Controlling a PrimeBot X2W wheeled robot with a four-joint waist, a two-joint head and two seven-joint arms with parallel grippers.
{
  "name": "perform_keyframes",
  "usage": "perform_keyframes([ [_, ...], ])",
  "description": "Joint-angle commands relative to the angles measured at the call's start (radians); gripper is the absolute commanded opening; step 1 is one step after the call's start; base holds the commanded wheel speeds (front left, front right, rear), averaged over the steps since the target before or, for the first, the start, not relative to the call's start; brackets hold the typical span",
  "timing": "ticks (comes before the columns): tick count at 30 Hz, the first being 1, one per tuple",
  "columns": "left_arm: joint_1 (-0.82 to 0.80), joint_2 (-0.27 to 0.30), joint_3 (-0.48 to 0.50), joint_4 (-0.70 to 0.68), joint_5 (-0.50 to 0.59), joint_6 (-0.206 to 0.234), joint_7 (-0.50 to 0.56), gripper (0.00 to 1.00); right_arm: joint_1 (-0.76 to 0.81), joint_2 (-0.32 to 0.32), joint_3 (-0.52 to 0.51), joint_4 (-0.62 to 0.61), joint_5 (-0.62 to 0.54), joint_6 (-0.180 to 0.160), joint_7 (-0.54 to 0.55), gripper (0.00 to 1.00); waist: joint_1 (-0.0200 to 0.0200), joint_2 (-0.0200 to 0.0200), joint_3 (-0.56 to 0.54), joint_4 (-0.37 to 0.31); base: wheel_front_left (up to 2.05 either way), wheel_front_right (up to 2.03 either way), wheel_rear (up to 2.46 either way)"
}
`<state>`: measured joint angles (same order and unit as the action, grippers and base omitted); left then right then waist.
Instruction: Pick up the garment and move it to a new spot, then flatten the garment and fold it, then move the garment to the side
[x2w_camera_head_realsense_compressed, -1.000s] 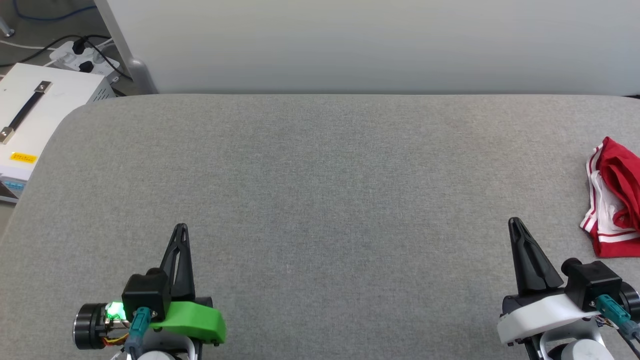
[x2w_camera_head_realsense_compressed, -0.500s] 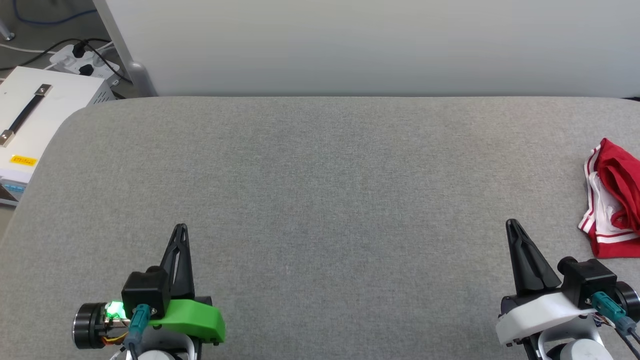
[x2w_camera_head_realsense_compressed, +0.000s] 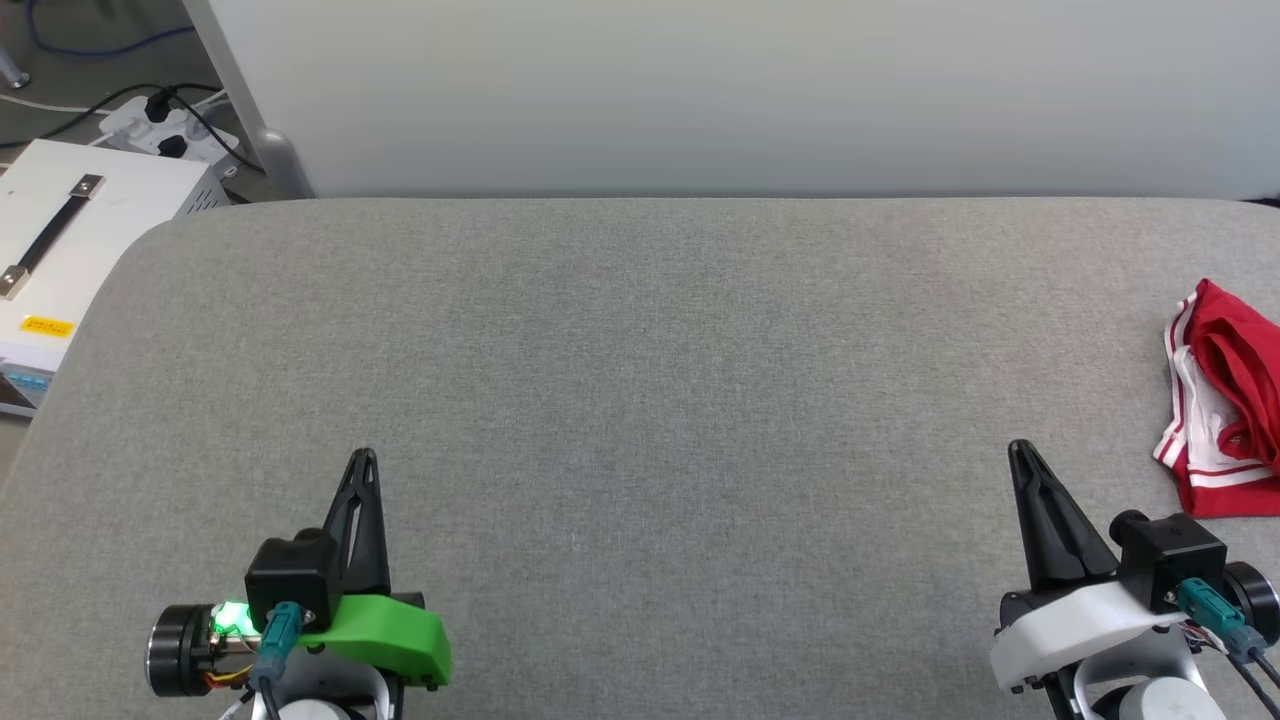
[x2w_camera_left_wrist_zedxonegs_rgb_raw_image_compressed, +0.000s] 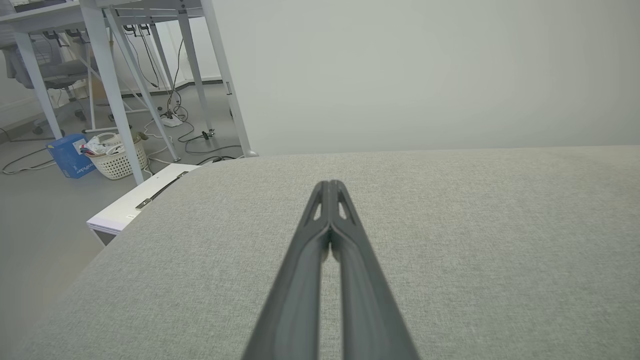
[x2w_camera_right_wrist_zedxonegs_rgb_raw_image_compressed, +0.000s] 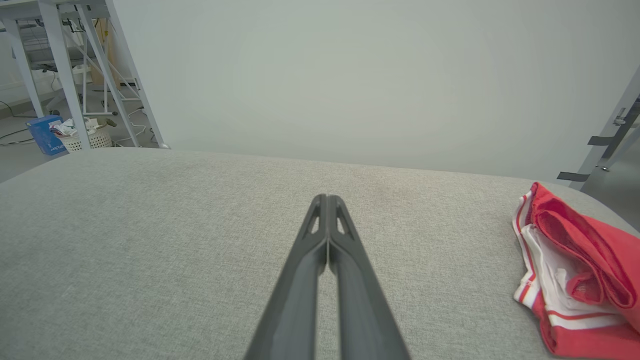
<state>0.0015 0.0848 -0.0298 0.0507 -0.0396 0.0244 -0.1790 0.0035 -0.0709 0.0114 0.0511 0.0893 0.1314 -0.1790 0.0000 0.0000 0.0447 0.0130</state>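
Note:
The garment (x2w_camera_head_realsense_compressed: 1225, 400), a red T-shirt with white parts and red-and-white striped trim, lies bunched at the right edge of the grey padded table (x2w_camera_head_realsense_compressed: 640, 380); part of it is cut off by the frame. The right wrist view shows the garment (x2w_camera_right_wrist_zedxonegs_rgb_raw_image_compressed: 575, 270) to the right of my fingers. My right gripper (x2w_camera_head_realsense_compressed: 1017, 452) hangs near the table's front right, shut and empty, a short way left of the garment. Its tips (x2w_camera_right_wrist_zedxonegs_rgb_raw_image_compressed: 326, 199) meet in the right wrist view. At the front left my left gripper (x2w_camera_head_realsense_compressed: 363, 458) is shut and empty too, its tips (x2w_camera_left_wrist_zedxonegs_rgb_raw_image_compressed: 330, 185) pressed together.
A pale wall panel (x2w_camera_head_realsense_compressed: 700, 90) stands right behind the table's far edge. On the floor to the left sit a white box with a black handle (x2w_camera_head_realsense_compressed: 60, 250) and a power strip with cables (x2w_camera_head_realsense_compressed: 160, 125). Metal table legs (x2w_camera_left_wrist_zedxonegs_rgb_raw_image_compressed: 115, 90) and a white basket (x2w_camera_left_wrist_zedxonegs_rgb_raw_image_compressed: 117, 157) stand further left.
The whole head view has shifted slightly downward, so the camera moved. The right gripper has drifted a little left and lower in the view. The garment and left gripper stay put.

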Motion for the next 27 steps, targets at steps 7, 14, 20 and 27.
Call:
perform_keyframes([
  [7, 0.0, -0.009, 0.005, -0.008, 0.011, -0.005, 0.018, 0.0, -0.001, 0.003, -0.003, -0.013, -0.016, 0.0, 0.018, 0.0, 0.0, 0.0, -0.004, -0.001, 0.0, 0.0, 0.0],
  [14, 0.0, -0.011, 0.007, -0.012, 0.014, -0.007, 0.033, 0.0, -0.001, 0.005, -0.004, -0.016, -0.022, 0.0, 0.032, 0.0, 0.0, 0.0, -0.007, -0.002, 0.0, 0.0, 0.0],
  [20, -0.001, -0.013, 0.009, -0.015, 0.016, -0.008, 0.045, 0.0, -0.002, 0.006, -0.005, -0.019, -0.028, 0.0, 0.044, 0.0, 0.0, 0.0, -0.011, -0.003, 0.0, 0.0, 0.0],
  [27, -0.001, -0.015, 0.011, -0.019, 0.018, -0.01, 0.059, 0.0, -0.002, 0.008, -0.005, -0.022, -0.034, 0.0, 0.059, 0.0, 0.0, 0.0, -0.014, -0.004, 0.0, 0.0, 0.0],
])
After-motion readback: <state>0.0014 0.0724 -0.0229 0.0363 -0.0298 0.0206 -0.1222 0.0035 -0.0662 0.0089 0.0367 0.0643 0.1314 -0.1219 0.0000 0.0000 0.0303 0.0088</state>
